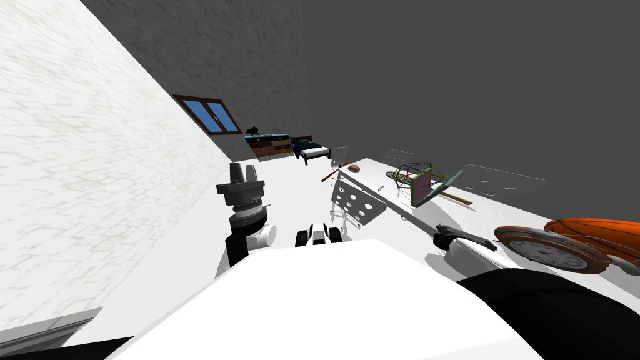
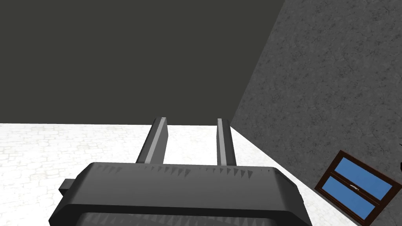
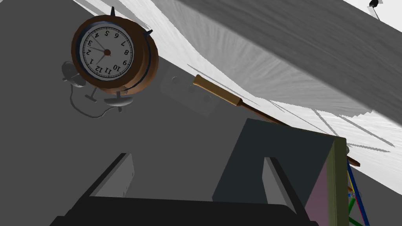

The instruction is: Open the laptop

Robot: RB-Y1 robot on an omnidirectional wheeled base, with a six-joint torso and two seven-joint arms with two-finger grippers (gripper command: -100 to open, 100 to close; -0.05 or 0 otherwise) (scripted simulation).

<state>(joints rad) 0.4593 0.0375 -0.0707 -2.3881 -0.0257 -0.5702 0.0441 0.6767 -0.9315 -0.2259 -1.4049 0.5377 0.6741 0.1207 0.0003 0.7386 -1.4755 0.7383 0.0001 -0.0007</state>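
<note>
1. Head view: the white tabletop (image 1: 494, 209) runs along my right side. On it are a clock (image 1: 550, 250), an orange round thing (image 1: 594, 231), a brown-handled stick (image 1: 459, 199) and a frame of coloured rods (image 1: 409, 172). Leaning against that frame is a dark slab with a purplish face, which I take to be the laptop (image 1: 423, 185). It stands tilted on edge rather than lying flat. The left claw (image 1: 244, 165) is raised on my left, well apart from the tabletop.

2. Left wrist view: the left claw (image 2: 191, 119) has its fingers a little apart and pinches nothing.

3. Right wrist view: the right claw (image 3: 196, 157) is spread wide and empty. The laptop (image 3: 286, 145) is near, just beyond one finger and off the claw's centre line. Its dark back faces the claw, and its olive edge and purplish face are turned to the side. The clock (image 3: 106, 53) stands farther off on the other finger's side, with the stick (image 3: 218, 92) between. The right arm is clearly the nearer one. I judge the claw must shift sideways towards that olive edge to find the lid's seam.
</note>
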